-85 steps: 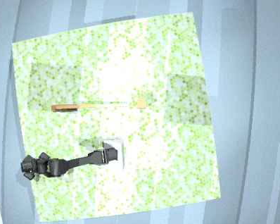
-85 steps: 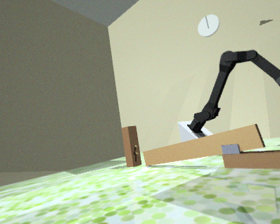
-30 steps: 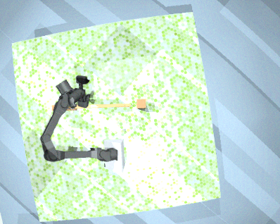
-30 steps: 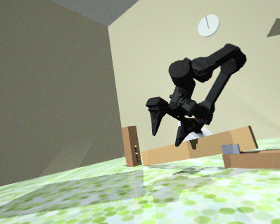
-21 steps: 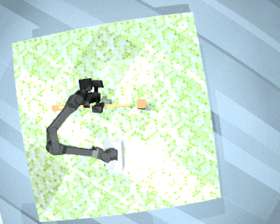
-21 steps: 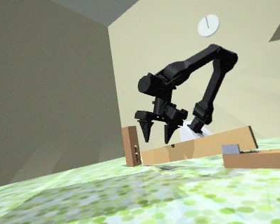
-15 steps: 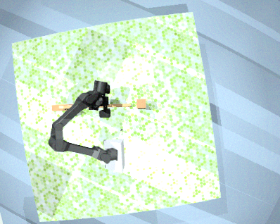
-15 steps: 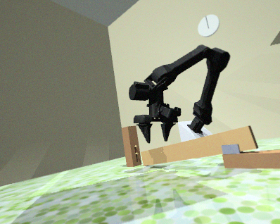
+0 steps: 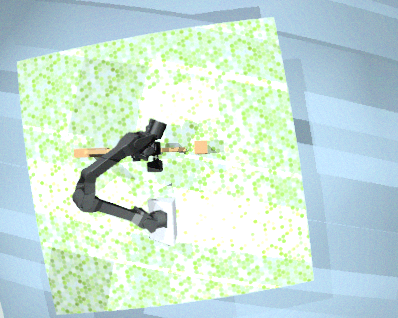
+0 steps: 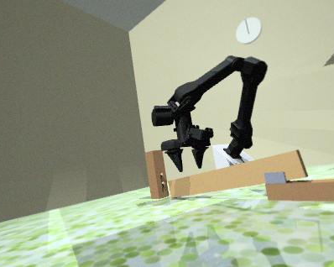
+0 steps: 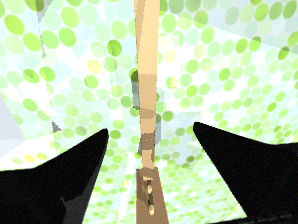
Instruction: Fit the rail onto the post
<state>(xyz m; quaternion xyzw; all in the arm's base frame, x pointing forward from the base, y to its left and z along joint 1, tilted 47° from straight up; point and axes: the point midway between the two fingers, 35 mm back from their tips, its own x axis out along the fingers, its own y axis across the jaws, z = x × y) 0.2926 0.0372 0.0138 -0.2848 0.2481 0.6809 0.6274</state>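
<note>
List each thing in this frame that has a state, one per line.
claw: open, empty, hanging above the rail near the post
rail: tilted, near end down on the table, not yet on the pegs
post: upright, pegs bare
footboard block: flat on the table
</note>
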